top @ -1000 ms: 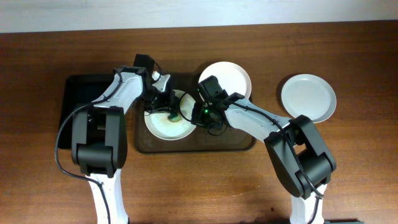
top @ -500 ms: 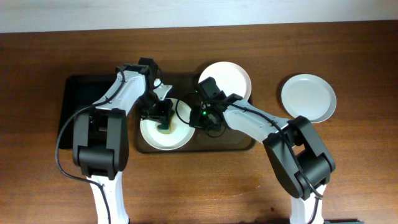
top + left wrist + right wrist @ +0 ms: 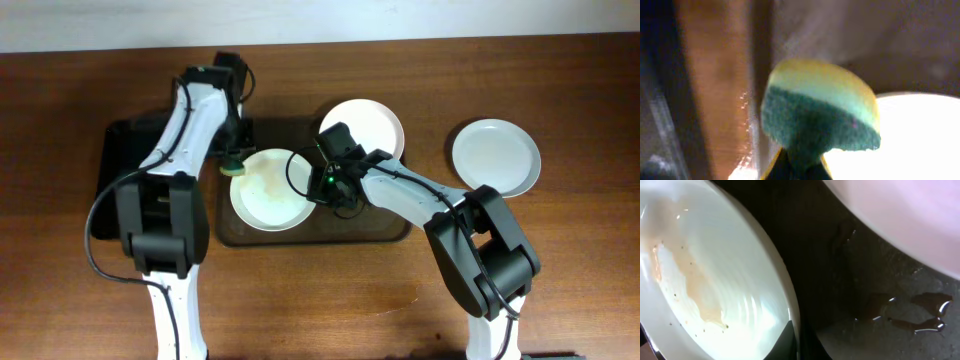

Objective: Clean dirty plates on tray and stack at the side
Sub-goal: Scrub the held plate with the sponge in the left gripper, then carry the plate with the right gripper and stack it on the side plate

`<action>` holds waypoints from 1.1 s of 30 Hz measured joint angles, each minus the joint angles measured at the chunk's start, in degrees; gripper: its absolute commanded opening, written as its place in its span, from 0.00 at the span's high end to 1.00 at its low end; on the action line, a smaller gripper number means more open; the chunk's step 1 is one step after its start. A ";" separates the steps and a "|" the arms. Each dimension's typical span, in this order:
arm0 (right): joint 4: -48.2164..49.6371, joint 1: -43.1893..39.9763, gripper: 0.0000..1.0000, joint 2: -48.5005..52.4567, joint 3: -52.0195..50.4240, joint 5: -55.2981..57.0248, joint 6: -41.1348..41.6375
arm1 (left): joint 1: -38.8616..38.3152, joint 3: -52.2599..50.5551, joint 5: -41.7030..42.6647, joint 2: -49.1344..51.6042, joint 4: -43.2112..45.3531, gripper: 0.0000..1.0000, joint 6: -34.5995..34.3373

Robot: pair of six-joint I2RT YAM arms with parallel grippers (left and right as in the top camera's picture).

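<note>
A smeared plate [image 3: 268, 188] lies on the left part of the brown-grey tray [image 3: 385, 228]; its orange-brown smear shows in the right wrist view [image 3: 685, 275]. My right gripper [image 3: 322, 185] is shut on this plate's right rim [image 3: 790, 330]. A second plate [image 3: 366, 122] sits at the tray's back right, also in the right wrist view [image 3: 900, 220]. A third plate [image 3: 495, 156] lies on the table to the right. My left gripper [image 3: 233, 160] is shut on a yellow-green sponge [image 3: 822, 107], held off the plate's left edge.
A glossy black tray [image 3: 125, 160] lies left of the brown-grey tray, partly under my left arm. Wet patches [image 3: 910, 312] sit on the tray surface between the two plates. The wooden table [image 3: 560, 270] spreads around.
My left gripper has lifted the sponge off the smeared plate and moved it back and left to the plate's edge. The plate shifted slightly. The right gripper has kept its hold on the rim.
</note>
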 measured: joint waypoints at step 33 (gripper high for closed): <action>-39.95 13.66 0.96 -14.27 14.71 58.55 -7.23 | 0.37 11.23 2.34 -0.15 -5.88 0.98 4.50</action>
